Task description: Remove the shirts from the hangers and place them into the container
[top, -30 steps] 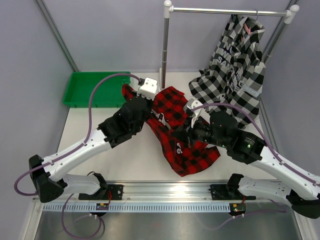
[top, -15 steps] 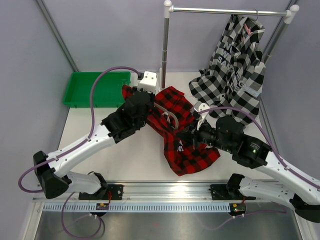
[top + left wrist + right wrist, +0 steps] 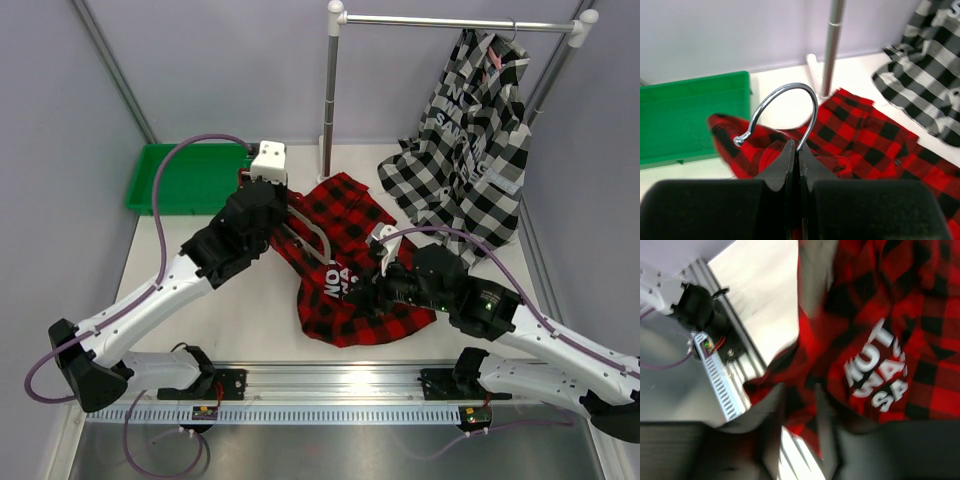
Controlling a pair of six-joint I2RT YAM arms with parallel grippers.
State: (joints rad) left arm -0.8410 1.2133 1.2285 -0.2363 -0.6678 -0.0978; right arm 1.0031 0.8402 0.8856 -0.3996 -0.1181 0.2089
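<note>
Left hand [image 3: 798, 148] pinches hanger [image 3: 812, 100] hook; right hand [image 3: 799, 392] grip unclear, over red shirt [image 3: 345, 215] near front rail [image 3: 330, 378].

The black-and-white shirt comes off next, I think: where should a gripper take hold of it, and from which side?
Probably the black-and-white shirt's lower left corner, from the near side: it hangs low and loose there, while the shoulders sit high under the rail.
</note>
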